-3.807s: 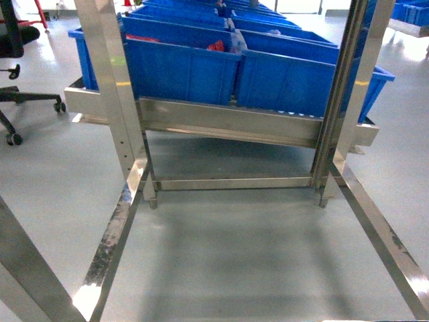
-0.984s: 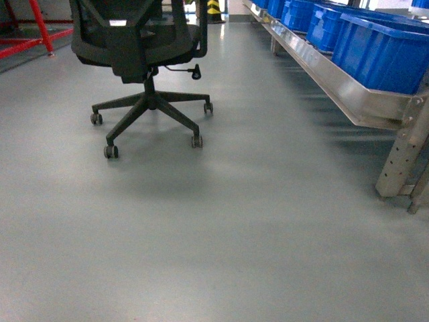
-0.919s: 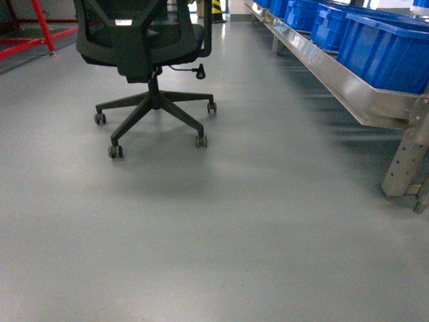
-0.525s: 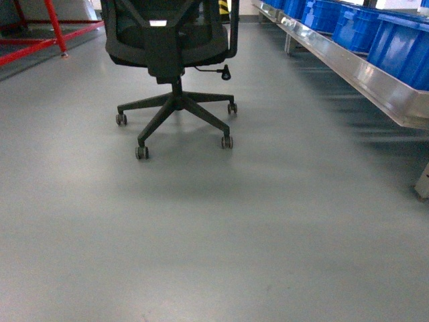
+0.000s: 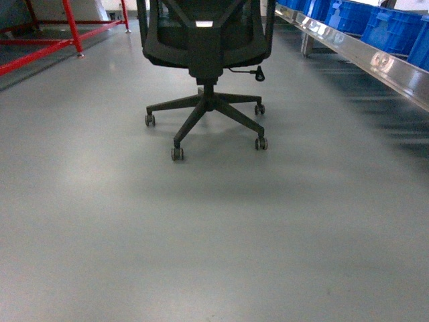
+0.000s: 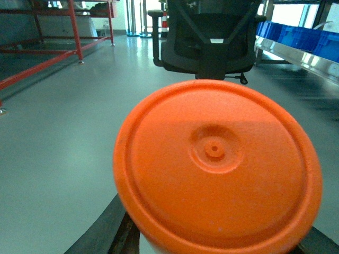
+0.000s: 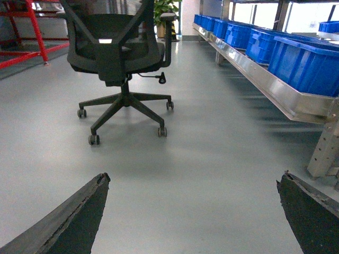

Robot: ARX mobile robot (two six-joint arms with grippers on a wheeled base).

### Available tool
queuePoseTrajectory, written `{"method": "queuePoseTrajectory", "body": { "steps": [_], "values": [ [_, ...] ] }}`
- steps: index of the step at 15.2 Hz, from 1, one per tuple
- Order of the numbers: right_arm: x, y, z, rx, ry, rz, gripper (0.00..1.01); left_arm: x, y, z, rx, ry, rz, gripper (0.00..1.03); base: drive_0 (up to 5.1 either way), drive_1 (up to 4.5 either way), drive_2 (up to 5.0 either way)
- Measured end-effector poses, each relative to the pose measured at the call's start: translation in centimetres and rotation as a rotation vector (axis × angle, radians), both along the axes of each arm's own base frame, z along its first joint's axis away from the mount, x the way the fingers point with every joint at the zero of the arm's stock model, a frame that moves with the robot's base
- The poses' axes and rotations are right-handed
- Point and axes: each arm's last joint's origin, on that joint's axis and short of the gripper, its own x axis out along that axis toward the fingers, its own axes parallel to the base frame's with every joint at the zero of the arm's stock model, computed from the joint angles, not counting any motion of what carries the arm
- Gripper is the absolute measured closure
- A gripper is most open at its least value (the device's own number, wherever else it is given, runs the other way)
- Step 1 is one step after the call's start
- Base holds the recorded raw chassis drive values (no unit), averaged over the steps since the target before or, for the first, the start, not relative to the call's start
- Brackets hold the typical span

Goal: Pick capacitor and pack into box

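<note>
Upper centre of head view: office chair [image 5: 204,64] blocks our path, collision risk. Left gripper [image 6: 212,243] pinches orange-lidded container [image 6: 217,169]; right gripper [image 7: 193,211] fingers spread, empty. Box unseen.

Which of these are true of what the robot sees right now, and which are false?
1. A black office chair stands on the grey floor. True.
2. The left jaws carry a green cup. False: an orange round lid fills the left wrist view.
3. The right jaws grip a capacitor. False: the right gripper is open and empty.
4. Blue bins sit on a metal rack. True.
5. The pink box stands beside the chair. False: no pink box shows.
</note>
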Motion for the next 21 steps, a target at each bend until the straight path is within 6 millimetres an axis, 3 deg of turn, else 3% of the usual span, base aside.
{"method": "queuePoseTrajectory", "body": {
  "steps": [21],
  "values": [
    [0.0,0.0,0.0,0.0,0.0,0.0,0.03,0.0,0.0,0.0,0.0,0.0,0.0,0.59,-5.1,2.38,2.4]
  ]
}}
